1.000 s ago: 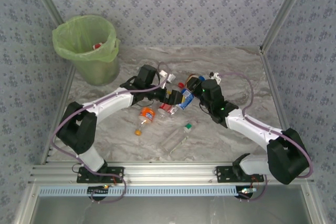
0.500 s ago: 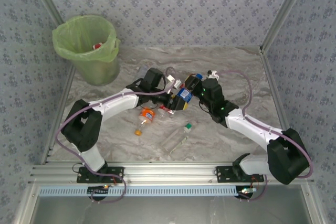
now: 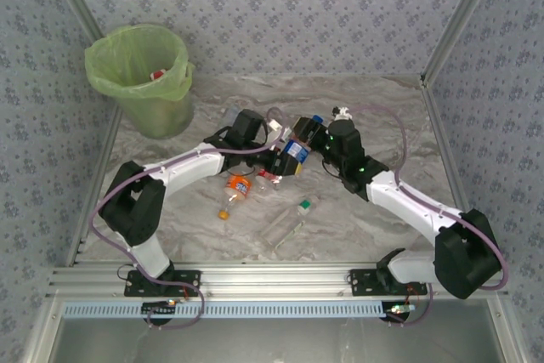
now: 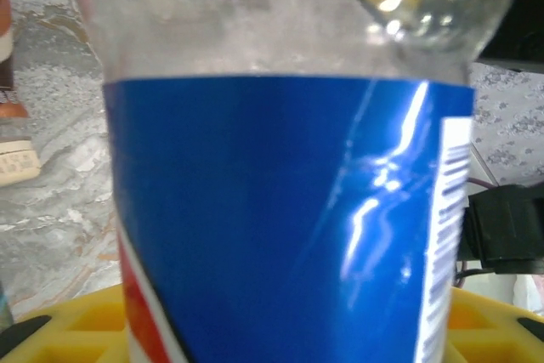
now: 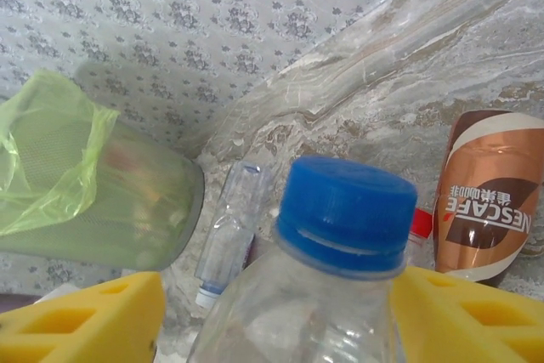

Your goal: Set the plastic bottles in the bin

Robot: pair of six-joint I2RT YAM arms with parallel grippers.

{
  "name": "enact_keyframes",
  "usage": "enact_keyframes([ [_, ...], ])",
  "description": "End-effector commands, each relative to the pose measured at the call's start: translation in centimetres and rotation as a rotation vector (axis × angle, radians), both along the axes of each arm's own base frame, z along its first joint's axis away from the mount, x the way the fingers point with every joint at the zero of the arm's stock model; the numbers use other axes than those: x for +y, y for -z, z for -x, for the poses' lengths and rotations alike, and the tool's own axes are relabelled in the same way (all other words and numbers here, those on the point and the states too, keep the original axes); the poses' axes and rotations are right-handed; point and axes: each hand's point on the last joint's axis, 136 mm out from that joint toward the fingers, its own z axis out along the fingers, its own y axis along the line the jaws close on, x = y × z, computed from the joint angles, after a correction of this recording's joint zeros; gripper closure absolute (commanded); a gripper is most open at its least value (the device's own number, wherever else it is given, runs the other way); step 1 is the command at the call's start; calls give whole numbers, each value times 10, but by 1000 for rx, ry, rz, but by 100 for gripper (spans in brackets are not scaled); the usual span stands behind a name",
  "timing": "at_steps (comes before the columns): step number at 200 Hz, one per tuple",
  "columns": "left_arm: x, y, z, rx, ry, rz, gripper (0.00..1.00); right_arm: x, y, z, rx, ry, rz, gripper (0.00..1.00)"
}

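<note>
Lying nearest on the tabletop (image 3: 374,223) is a clear green-capped bottle (image 3: 287,224). Beyond it, mid-tabletop, the right fingers (image 5: 463,320) are opening around the shoulders of a clear blue-labelled bottle (image 3: 296,150) with a blue cap. The left fingers (image 4: 68,329) flank its label, but I cannot tell whether they grip it. Farthest left stands the bin (image 3: 160,112).

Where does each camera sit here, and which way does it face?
Top external: above, behind the bases, looking down at the table; left arm and right arm meet at the blue-label bottle.
Left wrist: close against the bottle's label; left fingers at the bottom corners.
Right wrist: looks over the blue cap toward the bin; right fingers flank the neck.
All share the bottle.
</note>
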Motion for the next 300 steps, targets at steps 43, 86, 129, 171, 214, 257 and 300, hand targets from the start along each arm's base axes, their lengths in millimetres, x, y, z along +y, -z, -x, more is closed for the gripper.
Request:
enact_keyframes([
  [43,11,-6,-19,-38,-75,-2,49,-10,-16,6,-2,-50,96,1],
  [86,20,-2,-28,-45,-120,-40,51,-22,-23,11,-18,-33,165,1],
  [129,42,-5,-48,-74,-222,-84,52,-28,-23,13,-26,-31,219,1],
  [171,65,-13,-70,-154,-355,-156,54,-28,-23,14,-28,-35,221,1],
  [214,93,-32,-93,-254,-489,-222,55,-26,-24,15,-31,-47,215,1],
  [257,125,-61,-114,-354,-618,-315,56,-16,-27,17,-54,-113,237,1],
  [300,145,-92,-128,-466,-689,-358,58,-11,-30,18,-67,-148,256,1],
])
